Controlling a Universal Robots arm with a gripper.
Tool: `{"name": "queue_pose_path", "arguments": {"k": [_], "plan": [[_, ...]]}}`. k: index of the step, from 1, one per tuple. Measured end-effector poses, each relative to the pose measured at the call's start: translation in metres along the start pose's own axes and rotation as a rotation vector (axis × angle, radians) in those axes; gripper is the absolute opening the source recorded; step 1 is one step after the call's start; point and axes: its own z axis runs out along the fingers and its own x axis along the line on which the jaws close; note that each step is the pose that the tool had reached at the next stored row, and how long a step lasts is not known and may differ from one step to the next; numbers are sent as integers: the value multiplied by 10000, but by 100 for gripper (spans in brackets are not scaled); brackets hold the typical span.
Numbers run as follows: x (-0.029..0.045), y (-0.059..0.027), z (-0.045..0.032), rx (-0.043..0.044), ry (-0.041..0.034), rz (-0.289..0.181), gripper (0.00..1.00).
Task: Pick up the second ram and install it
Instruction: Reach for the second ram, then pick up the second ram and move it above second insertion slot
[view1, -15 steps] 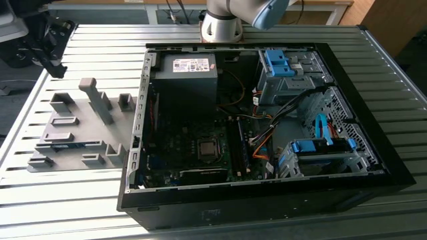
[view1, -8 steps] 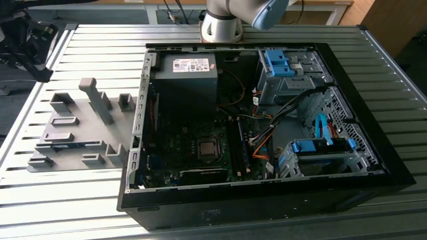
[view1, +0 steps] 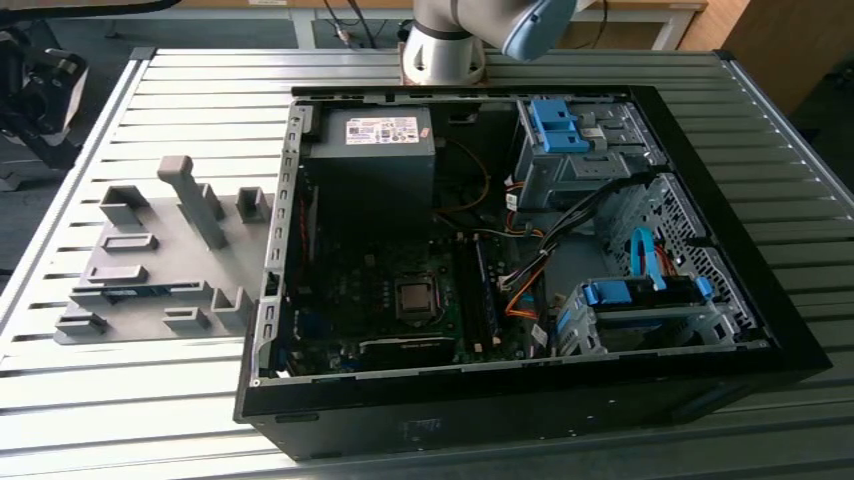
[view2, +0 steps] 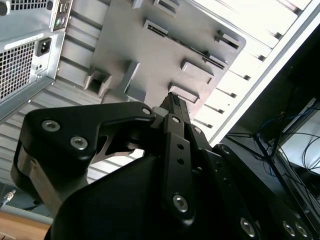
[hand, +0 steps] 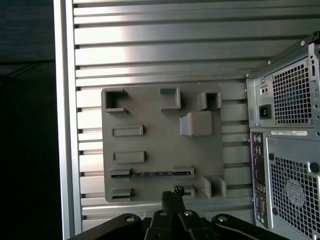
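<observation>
We note the claw (hand: 172, 196) pressed together, empty, above the grey fixture plate (hand: 150, 107) on the counter (hand: 150, 45). The second ram (hand: 152, 173) sits in its slot there. Risk, we judge: lowering with tips closed would strike the board's edge.

Table (view1: 267, 75): ribbed bare metal, satin sheen. Fixture plate (hand: 155, 150): matt grey plastic. Computer case (view1: 534, 425): matt black shell, perforated bare metal rear. Gripper (view2: 172, 100): matt black, metal screws.
</observation>
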Motion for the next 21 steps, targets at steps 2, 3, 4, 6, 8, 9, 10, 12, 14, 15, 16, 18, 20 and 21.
{"name": "queue_pose_path", "arguments": {"k": [2, 3, 4, 6, 8, 9, 10, 12, 14, 15, 16, 18, 20, 21], "plan": [[5, -14, 15, 8, 98, 9, 11], [6, -24, 22, 12, 144, 11, 11], [9, -35, 30, 15, 180, 13, 11], [17, -47, 39, 19, 210, 15, 11], [19, -48, 41, 17, 210, 15, 11], [19, -48, 40, 17, 211, 14, 11], [21, -49, 40, 18, 211, 14, 11], [22, -49, 40, 18, 211, 15, 11], [22, -49, 40, 18, 211, 14, 11], [23, -49, 40, 18, 211, 15, 11], [23, -49, 40, 18, 211, 14, 11], [23, -49, 40, 18, 211, 14, 11], [23, -49, 40, 18, 211, 13, 11], [23, -49, 40, 18, 211, 7, 11]]}}
